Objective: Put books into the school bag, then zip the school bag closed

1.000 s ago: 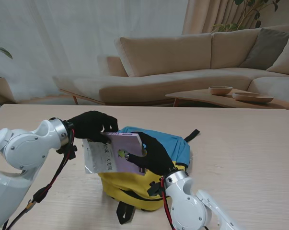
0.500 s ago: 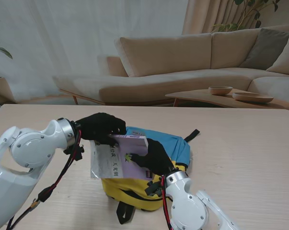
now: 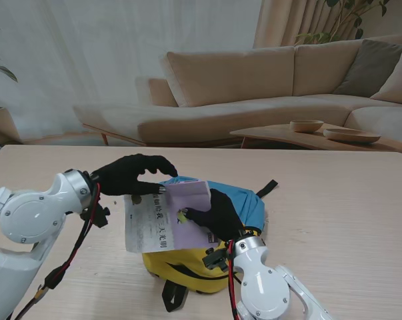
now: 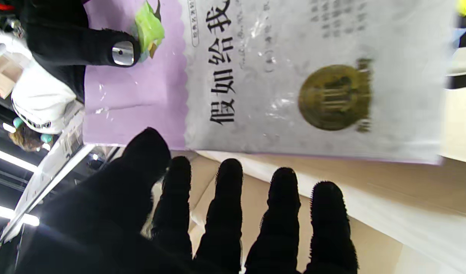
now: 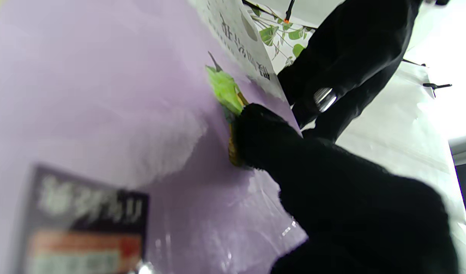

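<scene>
Lilac and pale grey, the book is held tilted in the air above the school bag by the right hand, its near-left corner overhanging the counter. The step in hand looks like the first one, getting a book into the bag; nothing of the zipping has begun.

The right hand is pressing its thumb onto the lilac cover, the tip resting just beside a small green leaf picture, so it is gripping the book, with its fingers behind it. The left hand is hovering at the book's far-left edge. In its wrist view the fingers are spread apart with a gap showing before the book's edge, so it appears to be open and holding nothing.

Next, I judge, the book needs tipping edge-first and sliding down into the bag's mouth, with the left hand steadying the overhanging end. The opening itself is hidden under the book, so whether it is gaping wide enough cannot be seen; soft yellow and blue fabric may fold in and block entry.

A black strap is trailing from the bag's far side. Beyond the counter, a beige sofa and a low table bearing shallow bowls are standing well clear.
</scene>
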Action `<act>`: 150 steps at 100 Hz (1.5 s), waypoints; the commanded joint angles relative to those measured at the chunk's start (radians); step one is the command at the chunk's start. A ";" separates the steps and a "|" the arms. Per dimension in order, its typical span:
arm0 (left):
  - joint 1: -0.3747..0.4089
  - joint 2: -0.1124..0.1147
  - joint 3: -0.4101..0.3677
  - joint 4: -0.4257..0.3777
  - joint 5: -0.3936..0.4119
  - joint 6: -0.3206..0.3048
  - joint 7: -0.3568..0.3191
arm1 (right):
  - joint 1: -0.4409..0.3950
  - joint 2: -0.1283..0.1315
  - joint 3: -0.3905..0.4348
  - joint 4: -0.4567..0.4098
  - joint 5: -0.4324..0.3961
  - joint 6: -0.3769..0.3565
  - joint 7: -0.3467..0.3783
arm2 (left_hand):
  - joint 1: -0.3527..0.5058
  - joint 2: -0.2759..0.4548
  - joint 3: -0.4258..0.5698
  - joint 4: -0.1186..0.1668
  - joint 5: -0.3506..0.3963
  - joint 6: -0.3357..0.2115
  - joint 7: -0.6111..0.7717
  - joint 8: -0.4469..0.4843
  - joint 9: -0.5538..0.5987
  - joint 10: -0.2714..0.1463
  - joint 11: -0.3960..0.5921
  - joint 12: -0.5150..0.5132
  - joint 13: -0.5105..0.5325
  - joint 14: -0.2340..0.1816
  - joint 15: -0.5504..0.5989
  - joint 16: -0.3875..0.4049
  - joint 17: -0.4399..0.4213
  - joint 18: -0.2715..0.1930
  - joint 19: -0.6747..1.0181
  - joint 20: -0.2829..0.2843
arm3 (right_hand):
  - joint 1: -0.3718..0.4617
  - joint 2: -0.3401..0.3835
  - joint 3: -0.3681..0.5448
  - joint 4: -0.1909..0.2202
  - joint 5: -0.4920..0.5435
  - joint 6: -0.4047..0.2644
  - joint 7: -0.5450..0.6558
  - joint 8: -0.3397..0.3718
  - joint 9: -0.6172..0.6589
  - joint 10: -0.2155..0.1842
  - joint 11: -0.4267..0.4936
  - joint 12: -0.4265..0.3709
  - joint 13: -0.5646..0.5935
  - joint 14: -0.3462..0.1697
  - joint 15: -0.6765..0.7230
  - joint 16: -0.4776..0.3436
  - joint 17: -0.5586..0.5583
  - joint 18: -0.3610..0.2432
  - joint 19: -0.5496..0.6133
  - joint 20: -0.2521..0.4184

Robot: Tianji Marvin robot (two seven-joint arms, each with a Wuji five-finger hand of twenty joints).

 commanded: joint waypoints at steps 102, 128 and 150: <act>0.161 -0.079 -0.069 0.081 -0.444 0.234 0.168 | -0.016 -0.028 0.123 -0.053 0.163 -0.117 -0.044 | -0.220 -0.098 -0.027 -0.040 -0.168 0.113 -0.158 -0.195 -0.182 0.017 -0.090 -0.098 -0.086 -0.012 -0.207 -0.107 -0.053 -0.061 -0.272 -0.022 | 0.166 0.131 0.089 0.039 0.168 -0.342 0.356 0.172 -0.005 -0.015 0.065 0.041 0.009 -0.010 0.075 0.029 -0.019 -0.064 0.069 0.037; 0.118 -0.088 -0.026 0.103 -0.605 0.290 0.125 | -0.031 -0.024 0.128 -0.069 0.213 -0.120 -0.021 | -0.192 -0.093 0.003 -0.031 -0.107 0.122 -0.104 -0.164 -0.125 0.023 -0.064 -0.081 -0.050 -0.012 -0.190 -0.099 -0.022 -0.050 -0.266 -0.004 | 0.166 0.132 0.088 0.038 0.169 -0.344 0.354 0.175 -0.006 -0.017 0.062 0.042 0.006 -0.009 0.073 0.031 -0.022 -0.065 0.068 0.039; 0.097 -0.098 -0.002 0.113 -0.694 0.318 0.115 | -0.034 -0.026 0.121 -0.075 0.248 -0.109 -0.016 | -0.120 -0.090 0.055 -0.022 -0.058 0.097 0.155 0.069 0.019 -0.002 0.064 0.025 0.073 0.011 -0.068 -0.030 0.040 -0.013 -0.074 0.072 | 0.166 0.133 0.086 0.038 0.169 -0.345 0.352 0.178 -0.006 -0.017 0.061 0.043 0.004 -0.008 0.073 0.033 -0.024 -0.066 0.068 0.043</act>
